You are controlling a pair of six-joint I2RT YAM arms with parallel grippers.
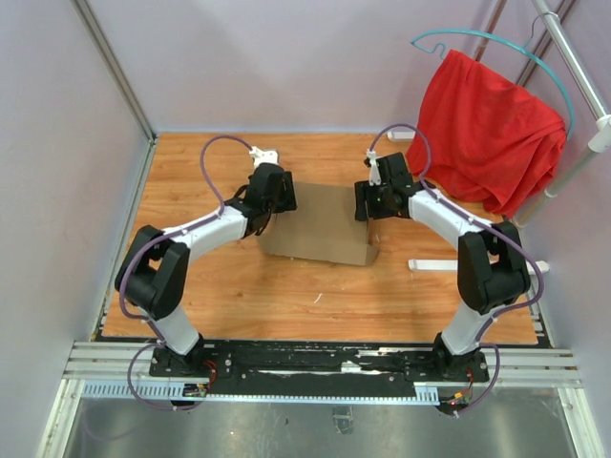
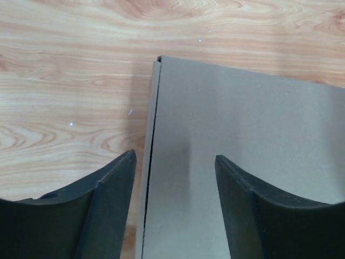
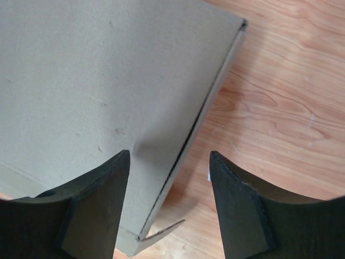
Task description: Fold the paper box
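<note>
A plain brown paper box was seen lying at the middle of a wooden bench. It was shaped as a shallow rectangular carton, with its broad top panel facing up.

The left gripper was held above the box's ten o'clock corner. Its dark fingers were spread wide, one over bare wood and one over cardboard, so that the box's nine o'clock edge was straddled. The right gripper was held above the two o'clock corner. Its fingers were likewise spread, and the three o'clock edge was straddled. Nothing was pinched by either pair.

The folding was judged to be nearly done, with the closing of the side seams taken as the step in hand. A thin dark slit was seen along each straddled edge, where the top panel met the side wall. A small flap was seen sticking out at the bottom centre of the right wrist view. The next move was judged to call for both edges being pressed or tucked together, so that the light carton would not be slid across the bench.

The cardboard was matt, unprinted and faintly fibrous, with crisp straight creases. The bench was of smooth, pale, grained wood. A soft red cloth was draped at two o'clock, beyond the bench.
</note>
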